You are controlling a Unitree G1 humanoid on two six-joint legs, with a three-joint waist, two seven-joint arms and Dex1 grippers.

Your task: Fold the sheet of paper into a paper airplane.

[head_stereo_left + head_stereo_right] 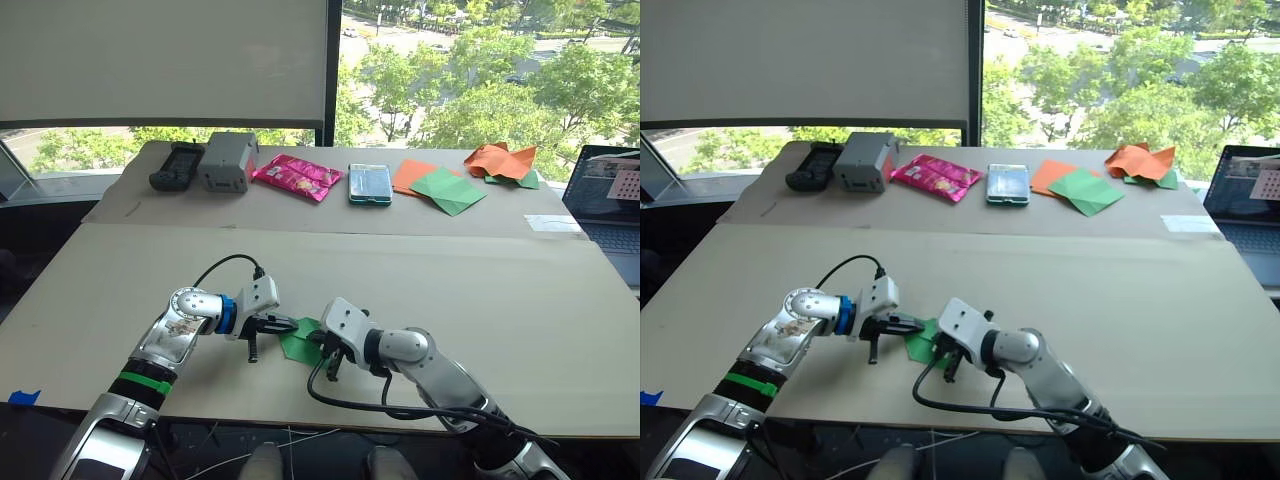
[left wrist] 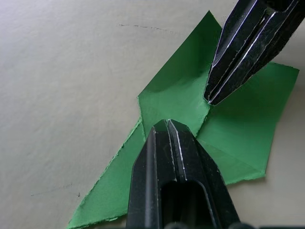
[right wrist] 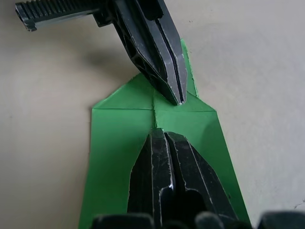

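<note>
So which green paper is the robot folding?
On the near board, look between the two pincers, left and right. The paper lies flat there, bright green and partly folded, unlike the loose green and orange sheets far back.

Bright daylight floods in from the window (image 1: 480,80), leaving soft shadows, with wrist views sharp up close.

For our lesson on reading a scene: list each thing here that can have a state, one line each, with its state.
sheet of paper: partly folded, flat on the table, both fingertips pressing it.
left gripper: fingers shut, tip on the paper.
right gripper: fingers shut, tip on the paper.
orange paper: crumpled, at the far edge.
darker green square: lying flat.
laptop: open, screen lit.
</note>
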